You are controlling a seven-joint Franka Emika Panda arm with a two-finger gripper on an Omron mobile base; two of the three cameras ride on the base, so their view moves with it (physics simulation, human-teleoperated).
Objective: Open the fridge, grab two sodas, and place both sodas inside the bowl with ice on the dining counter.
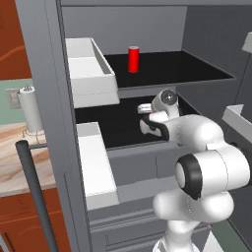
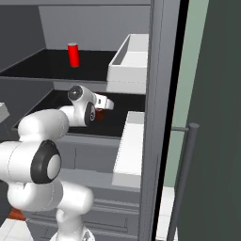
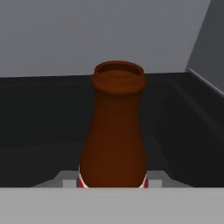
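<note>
The fridge (image 1: 147,29) stands open. One red soda (image 1: 133,59) (image 2: 73,54) stands upright on its upper black shelf. My arm reaches onto the shelf below it. There my gripper (image 1: 144,108) (image 2: 107,102) (image 3: 112,183) has its fingertips (image 3: 70,183) against both sides of a brown bottle (image 3: 114,131), low down near a red and white band. The bottle stands upright. The bowl and the dining counter are out of view.
White door bins (image 1: 91,74) (image 2: 129,63) hang on the open doors to either side of the arm. The doors' dark bar handles (image 1: 34,192) (image 2: 183,179) stand close to the base. A paper towel roll (image 1: 30,110) stands on a wall counter (image 1: 15,157) at the left.
</note>
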